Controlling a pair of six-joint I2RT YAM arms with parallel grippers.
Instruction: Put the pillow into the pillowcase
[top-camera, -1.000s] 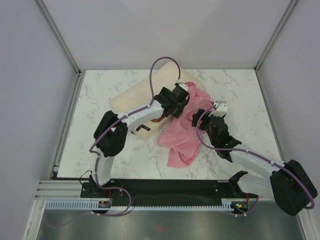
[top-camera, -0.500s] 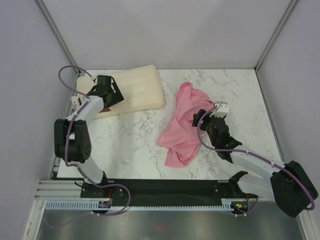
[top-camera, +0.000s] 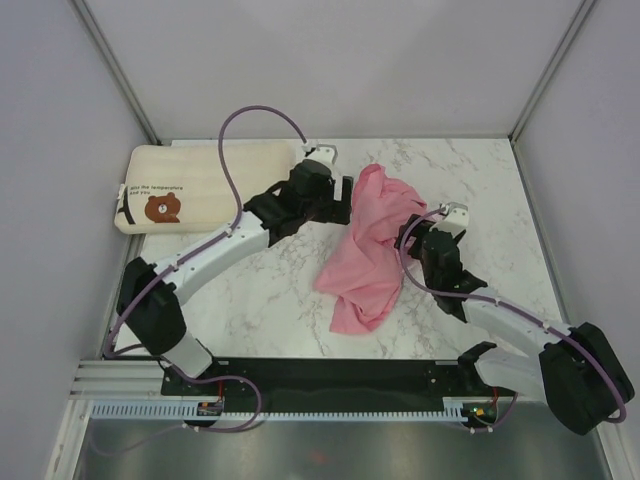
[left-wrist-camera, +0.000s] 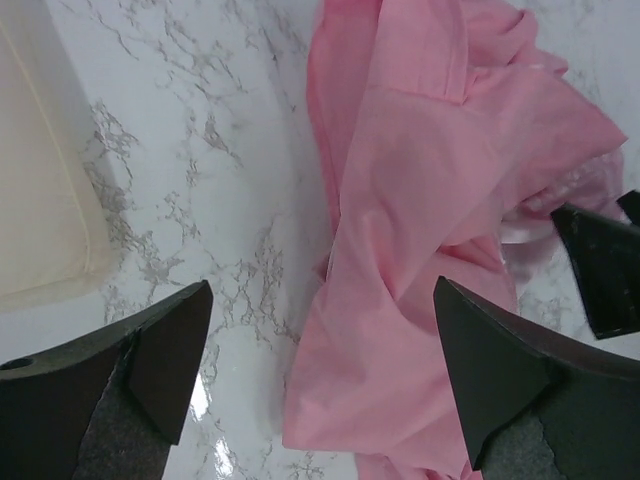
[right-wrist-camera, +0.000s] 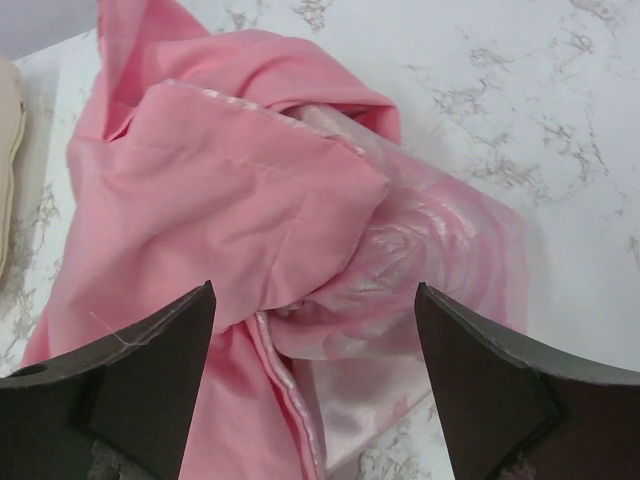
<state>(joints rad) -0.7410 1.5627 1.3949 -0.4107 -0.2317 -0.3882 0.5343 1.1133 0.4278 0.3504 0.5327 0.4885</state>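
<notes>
The cream pillow (top-camera: 215, 180) lies at the table's back left corner, bear face and text up; its edge shows in the left wrist view (left-wrist-camera: 40, 190). The pink pillowcase (top-camera: 370, 255) lies crumpled mid-table, right of centre. My left gripper (top-camera: 342, 205) is open and empty, high above the pillowcase's left edge (left-wrist-camera: 420, 220), its midpoint (left-wrist-camera: 320, 300) over the fabric's border. My right gripper (top-camera: 412, 236) is open and empty at the pillowcase's right side, hovering (right-wrist-camera: 315, 295) over shiny rose-patterned folds (right-wrist-camera: 250, 190).
The white marble table (top-camera: 250, 300) is walled by grey panels on three sides. The left arm reaches diagonally across the table from its base. The right gripper's dark fingertip (left-wrist-camera: 600, 270) shows at the right of the left wrist view.
The pillow has gone from beside the pillowcase to the back left corner, bear side up. My left gripper went there with it and has swung back to the pillowcase. The right arm barely moved.
</notes>
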